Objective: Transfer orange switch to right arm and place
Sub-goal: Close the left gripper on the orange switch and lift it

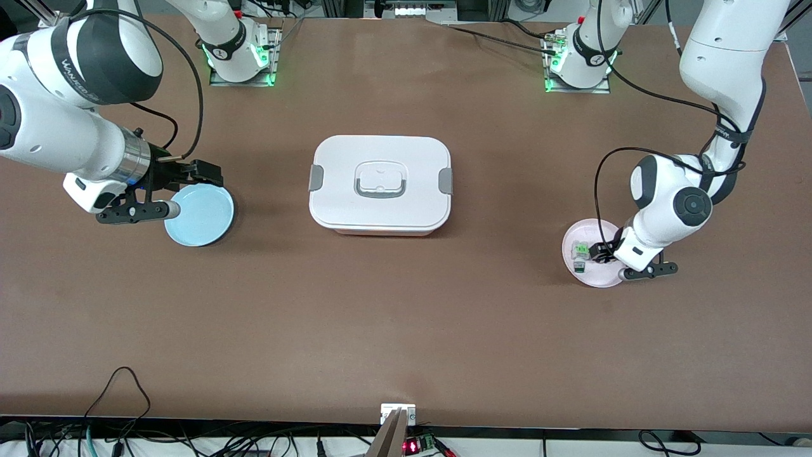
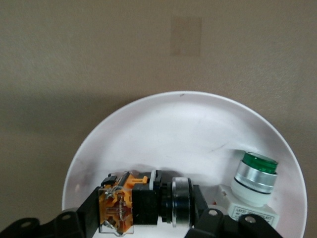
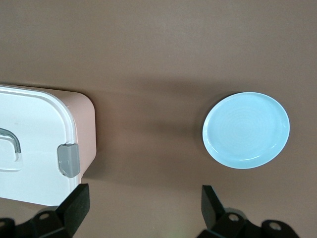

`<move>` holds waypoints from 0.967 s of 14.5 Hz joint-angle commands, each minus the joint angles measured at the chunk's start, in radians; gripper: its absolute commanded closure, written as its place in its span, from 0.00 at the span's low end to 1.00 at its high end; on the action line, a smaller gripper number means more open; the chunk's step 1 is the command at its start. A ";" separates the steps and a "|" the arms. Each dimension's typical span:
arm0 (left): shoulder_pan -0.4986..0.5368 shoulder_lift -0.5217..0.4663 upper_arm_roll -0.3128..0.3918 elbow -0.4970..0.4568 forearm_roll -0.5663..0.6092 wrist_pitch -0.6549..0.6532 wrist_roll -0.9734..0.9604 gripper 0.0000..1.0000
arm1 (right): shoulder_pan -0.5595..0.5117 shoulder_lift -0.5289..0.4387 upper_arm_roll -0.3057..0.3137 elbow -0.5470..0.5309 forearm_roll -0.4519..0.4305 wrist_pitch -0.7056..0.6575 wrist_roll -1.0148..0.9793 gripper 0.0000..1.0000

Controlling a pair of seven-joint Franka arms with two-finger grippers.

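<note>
The orange switch (image 2: 143, 203) lies on its side on the pale pink plate (image 2: 173, 129), with a black body, an orange end and a silver ring. My left gripper (image 2: 144, 210) is down on the plate, its two fingers shut against the switch's two ends. In the front view the switch (image 1: 597, 251) is a small dark spot under the left gripper (image 1: 602, 252), on the pink plate (image 1: 593, 279) toward the left arm's end of the table. My right gripper (image 1: 187, 190) is open and empty, up in the air over the edge of the blue plate (image 1: 203, 222); in its wrist view the right gripper (image 3: 143, 196) frames bare table.
A small white-and-green part (image 1: 579, 254) stands on the pink plate beside the switch and also shows in the left wrist view (image 2: 255, 178). A white lidded box (image 1: 380, 184) with grey latches sits mid-table. The right wrist view shows the box (image 3: 34, 144) and the blue plate (image 3: 246, 130).
</note>
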 commanded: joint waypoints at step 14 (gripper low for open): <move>0.005 -0.136 -0.128 0.273 -0.548 -0.385 0.914 0.50 | -0.003 -0.027 0.005 0.015 0.712 0.013 -0.054 0.00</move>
